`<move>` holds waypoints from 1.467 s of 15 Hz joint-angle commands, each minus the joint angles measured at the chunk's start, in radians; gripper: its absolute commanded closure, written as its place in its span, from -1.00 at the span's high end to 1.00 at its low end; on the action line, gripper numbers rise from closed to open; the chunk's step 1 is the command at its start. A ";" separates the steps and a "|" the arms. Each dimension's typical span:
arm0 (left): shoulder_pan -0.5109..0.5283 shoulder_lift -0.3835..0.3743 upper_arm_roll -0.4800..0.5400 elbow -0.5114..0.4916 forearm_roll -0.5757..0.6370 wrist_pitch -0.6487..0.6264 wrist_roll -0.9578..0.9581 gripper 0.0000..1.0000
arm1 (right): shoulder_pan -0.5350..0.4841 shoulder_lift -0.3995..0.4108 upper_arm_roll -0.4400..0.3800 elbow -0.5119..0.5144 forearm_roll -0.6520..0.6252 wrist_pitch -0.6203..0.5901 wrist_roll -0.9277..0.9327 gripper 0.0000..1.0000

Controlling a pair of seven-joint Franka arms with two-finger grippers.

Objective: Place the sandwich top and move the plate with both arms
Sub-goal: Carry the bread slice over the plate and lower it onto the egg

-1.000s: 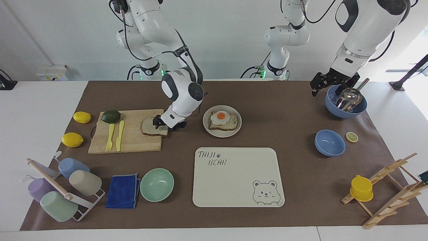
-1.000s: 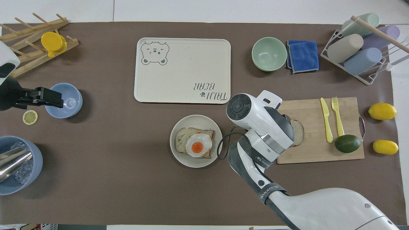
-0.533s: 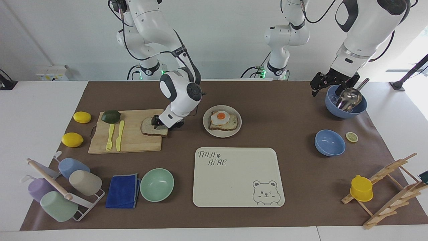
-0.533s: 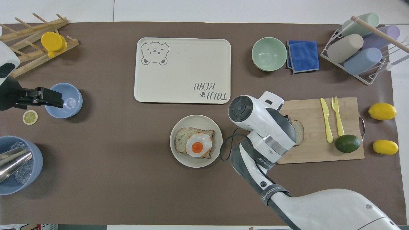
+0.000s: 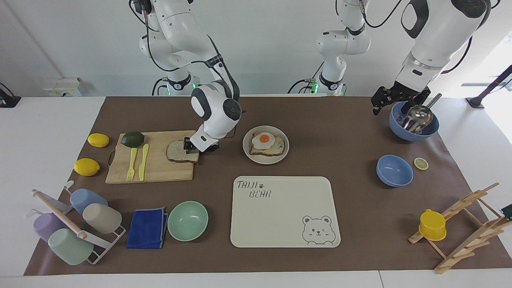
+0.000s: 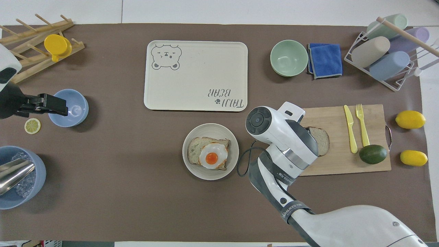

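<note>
Right gripper (image 5: 191,145) is closing on the plate-side edge of the bread slice (image 5: 181,152) over the cutting board (image 5: 160,168); whether the slice has left the board, cannot tell. Seen from overhead, the slice (image 6: 320,140) lies at 3 o'clock from the plate (image 6: 192,161), well apart. The plate (image 5: 248,154) carries toast with 1 fried egg (image 5: 264,140). Left gripper (image 5: 394,100) waits over the small blue bowl (image 5: 414,134); finger state: cannot tell.

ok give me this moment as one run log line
right tool: closing on sandwich top over cutting board | left tool: waiting over small blue bowl | plate: egg toast on it, top not placed
</note>
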 commanded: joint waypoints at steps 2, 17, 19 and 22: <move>0.005 -0.016 -0.001 -0.015 -0.004 0.003 0.011 1.00 | -0.003 -0.026 0.008 -0.029 -0.027 0.018 0.024 -0.87; 0.005 -0.016 -0.001 -0.015 -0.004 0.003 0.011 1.00 | 0.318 0.092 0.086 0.446 0.120 -0.144 0.070 -1.00; 0.005 -0.016 -0.001 -0.015 -0.004 0.003 0.011 1.00 | 0.338 0.097 0.086 0.435 0.120 -0.117 0.107 -1.00; 0.005 -0.016 -0.001 -0.015 -0.004 0.003 0.011 1.00 | 0.356 0.095 0.086 0.374 0.122 -0.044 0.142 -1.00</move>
